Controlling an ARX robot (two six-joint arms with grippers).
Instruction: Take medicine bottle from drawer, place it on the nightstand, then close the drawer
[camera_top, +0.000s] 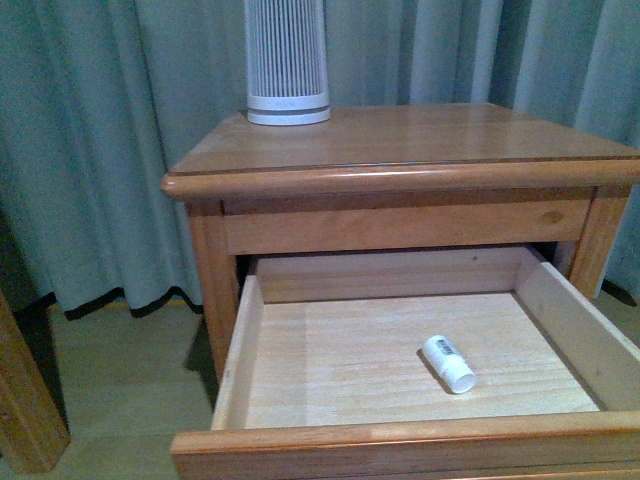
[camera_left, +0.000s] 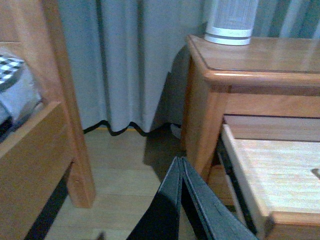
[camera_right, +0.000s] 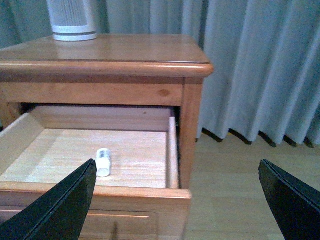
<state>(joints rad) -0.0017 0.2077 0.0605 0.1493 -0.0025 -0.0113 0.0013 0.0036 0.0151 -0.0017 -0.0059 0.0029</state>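
Medicine bottle: the medicine bottle (camera_top: 448, 364) lies on its side on the pale floor of the drawer (camera_top: 235, 360), toward its front right part, touching no wall.
Bottle to right gripper: it lies ahead of the right gripper (camera_right: 176, 165) and lower, nearer one black finger (camera_right: 70, 200) than the other, and apart from both.
Bottle to left gripper: the left gripper (camera_left: 180, 162) hangs outside the drawer's left wall, well apart from the bottle.
Drawer: pulled well out; its front rail stands between the right gripper and the bottle.
Edges: the rounded lip of the nightstand (camera_top: 400, 140) overhangs the back of the drawer; the front part, where the bottle lies, is open from above.
Room to move: bare wood lies all round the bottle; on the nightstand top only a white ribbed appliance (camera_top: 287, 60) stands at the back, by the curtain (camera_top: 100, 150).
Left side: a wooden furniture leg (camera_left: 65, 100) stands across a strip of floor from the nightstand, with the left gripper over that strip.
Right gripper: spread wide, holding and touching nothing.
Left gripper: fingers pressed together, with nothing seen between them.
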